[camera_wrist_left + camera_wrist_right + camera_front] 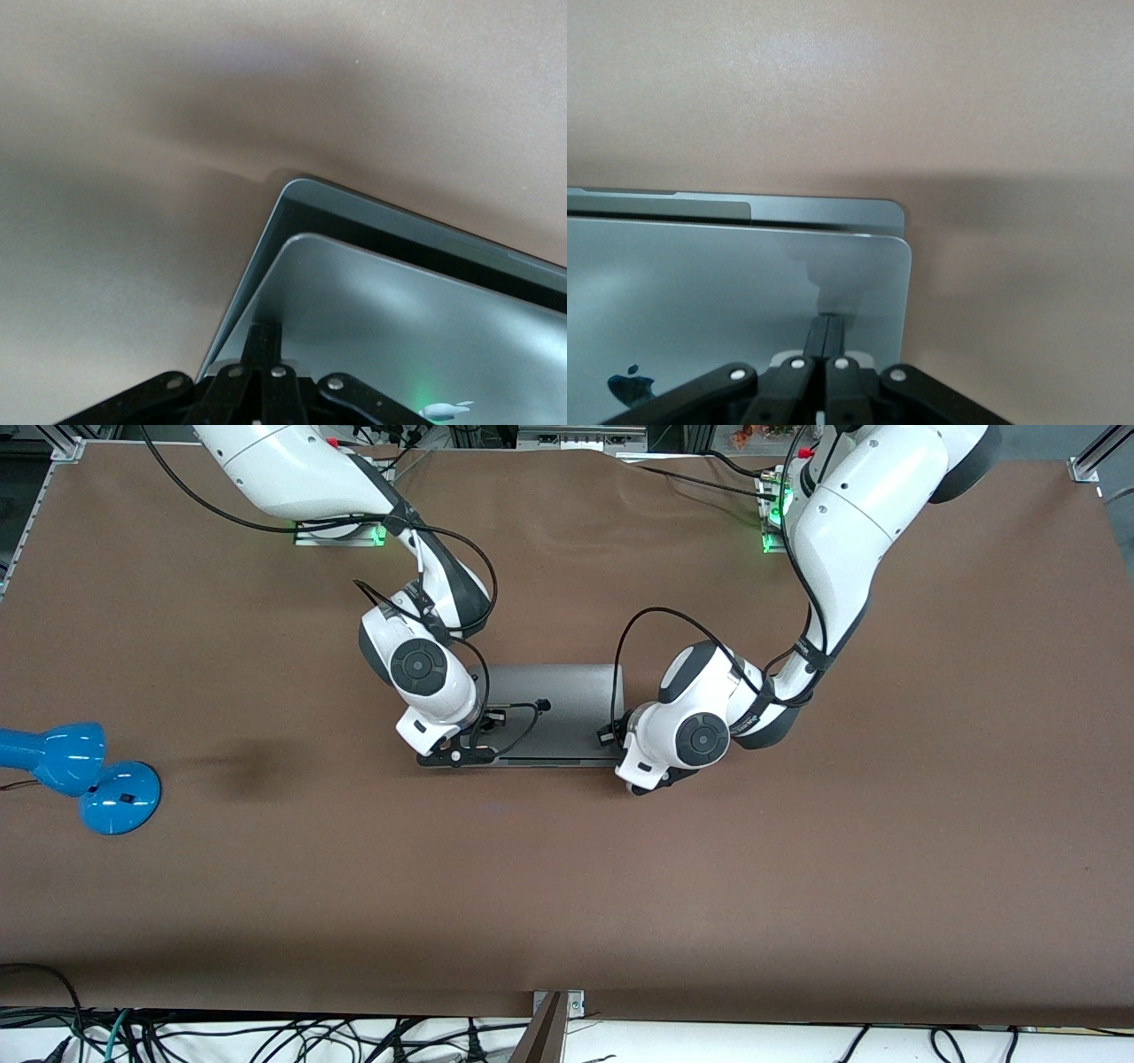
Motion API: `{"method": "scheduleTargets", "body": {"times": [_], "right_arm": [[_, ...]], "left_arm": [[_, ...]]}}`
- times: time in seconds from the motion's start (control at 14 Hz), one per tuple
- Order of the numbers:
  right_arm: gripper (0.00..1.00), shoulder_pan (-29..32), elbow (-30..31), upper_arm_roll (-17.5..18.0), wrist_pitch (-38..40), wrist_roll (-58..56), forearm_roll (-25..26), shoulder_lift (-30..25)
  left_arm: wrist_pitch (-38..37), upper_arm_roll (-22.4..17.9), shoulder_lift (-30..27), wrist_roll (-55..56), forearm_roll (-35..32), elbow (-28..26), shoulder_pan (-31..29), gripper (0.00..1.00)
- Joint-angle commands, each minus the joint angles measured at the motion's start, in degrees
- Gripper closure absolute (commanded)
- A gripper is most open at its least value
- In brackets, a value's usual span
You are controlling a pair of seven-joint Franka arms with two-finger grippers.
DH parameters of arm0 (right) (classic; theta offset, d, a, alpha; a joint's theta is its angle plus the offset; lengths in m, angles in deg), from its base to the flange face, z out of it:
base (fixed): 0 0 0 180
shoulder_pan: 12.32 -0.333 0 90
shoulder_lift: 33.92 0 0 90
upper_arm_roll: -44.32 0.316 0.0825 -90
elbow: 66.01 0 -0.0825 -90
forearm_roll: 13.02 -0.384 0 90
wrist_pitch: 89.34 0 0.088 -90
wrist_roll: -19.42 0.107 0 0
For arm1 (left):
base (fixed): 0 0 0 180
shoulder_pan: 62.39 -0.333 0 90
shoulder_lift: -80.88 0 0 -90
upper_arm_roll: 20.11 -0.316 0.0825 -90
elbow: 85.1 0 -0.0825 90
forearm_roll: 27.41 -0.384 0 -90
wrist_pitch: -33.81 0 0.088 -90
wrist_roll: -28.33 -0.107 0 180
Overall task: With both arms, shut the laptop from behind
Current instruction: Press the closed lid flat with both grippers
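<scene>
Front view puts the slim space-grey metal laptop [554,708] at the middle of the frame on the brown table [567,886], its lid nearly down, with the two white jointed arms bent over its two ends. The right gripper [456,755] sits at the lower left of the lid, over the laptop's end toward the right arm; the left gripper [651,779] is at the lower right of the lid, over the end toward the left arm. Each wrist view shows that arm's fingers pinched together with no gap, holding nothing, tips resting on the lid [744,283] near a corner [372,310] — a dark slit between lid and base is open in both. A blue desk lamp [80,775] lies at the frame's left edge, well apart. The step in hand, as I judge it, is the last press: both arms should bear down together and evenly, so the lid does not twist — gently, and stopping once the slit closes. Fingertips so near the corners could slip off the smooth metal, so the push should go straight down.
</scene>
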Motion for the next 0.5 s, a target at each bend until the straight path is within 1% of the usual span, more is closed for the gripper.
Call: {"method": "scheduleTargets", "body": {"times": [0.0, 0.21, 0.43], "right_arm": [[1.00, 0.07, -1.53, 0.19, -0.33, -0.33, 1.52, 1.46], [1.00, 0.07, -1.62, 0.10, -1.47, -0.33, 1.88, 2.42], [1.00, 0.07, -1.62, 0.10, -2.09, -0.33, 1.88, 2.95]], "left_arm": [[1.22, -0.48, 2.23, 1.50, -1.77, 2.30, 0.92, 1.00], [2.46, -0.83, 3.28, 1.59, -2.56, 2.30, 1.53, 1.00], [3.42, -2.23, 3.72, 1.59, -2.56, 2.30, 3.02, 1.00]]}}
